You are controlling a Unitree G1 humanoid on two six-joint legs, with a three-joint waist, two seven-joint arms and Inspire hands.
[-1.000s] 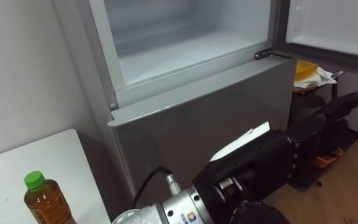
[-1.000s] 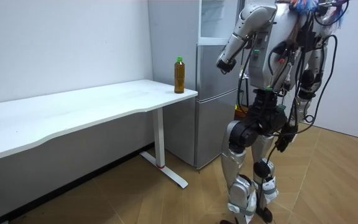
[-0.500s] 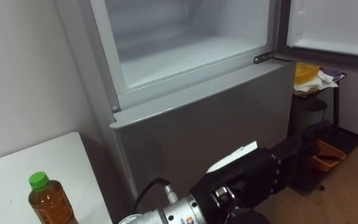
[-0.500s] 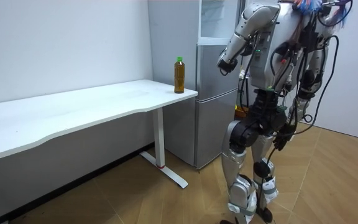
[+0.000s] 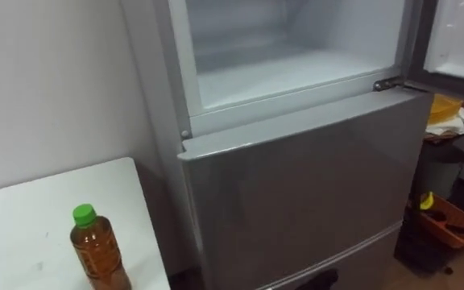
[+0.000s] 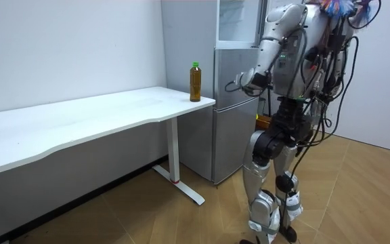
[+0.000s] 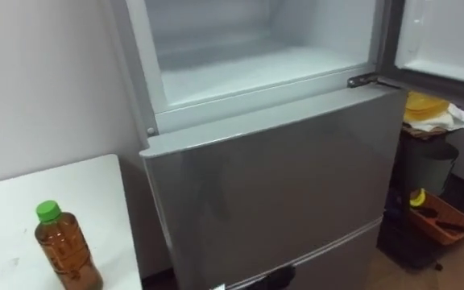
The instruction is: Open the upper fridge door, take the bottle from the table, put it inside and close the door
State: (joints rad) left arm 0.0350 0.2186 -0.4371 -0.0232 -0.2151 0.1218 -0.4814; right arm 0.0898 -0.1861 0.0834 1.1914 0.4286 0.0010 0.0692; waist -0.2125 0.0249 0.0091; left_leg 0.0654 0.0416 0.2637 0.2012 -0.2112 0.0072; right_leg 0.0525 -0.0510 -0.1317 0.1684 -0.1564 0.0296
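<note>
My left hand [image 6: 241, 83] has come down from up by the fridge [image 5: 296, 177] to chest height. I see it in the room view, but I cannot tell how its fingers sit. The bottle [image 5: 95, 248] stands upright on the worktop [image 5: 22, 213], beside the fridge. The eye views show the fridge's top part open.

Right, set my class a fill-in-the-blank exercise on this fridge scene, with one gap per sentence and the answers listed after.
1. The bottle has a ___ cap.
2. It stands upright on the ___ table.
3. The bottle is on the robot's ___ of the fridge.
4. The door of the fridge's upper compartment is ___.

Missing words: green; white; left; open.
</note>
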